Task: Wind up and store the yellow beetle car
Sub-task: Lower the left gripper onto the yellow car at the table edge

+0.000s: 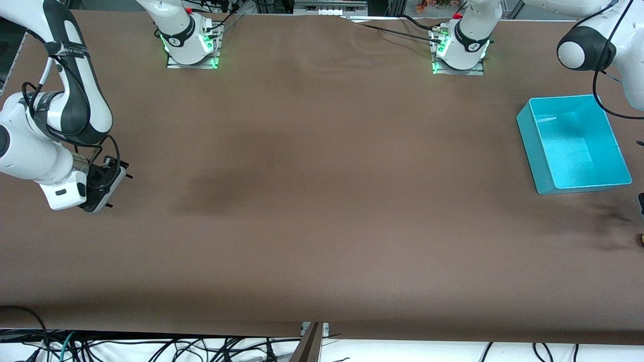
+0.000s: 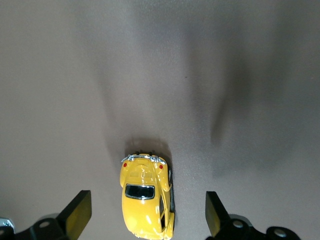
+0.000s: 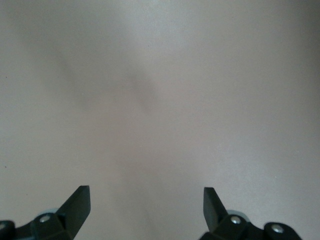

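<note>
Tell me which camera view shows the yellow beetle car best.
The left wrist view: the yellow beetle car lies on the brown table between the open left gripper fingers. The front view and the right wrist view do not show it.

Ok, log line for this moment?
yellow beetle car: on table, between open left gripper fingers, ungripped | right gripper: open, waiting | cyan bin: empty

Yellow beetle car (image 2: 147,204) on brown desk (image 2: 160,75), left gripper (image 2: 148,215) above it, jaws wide apart, untouched
</note>
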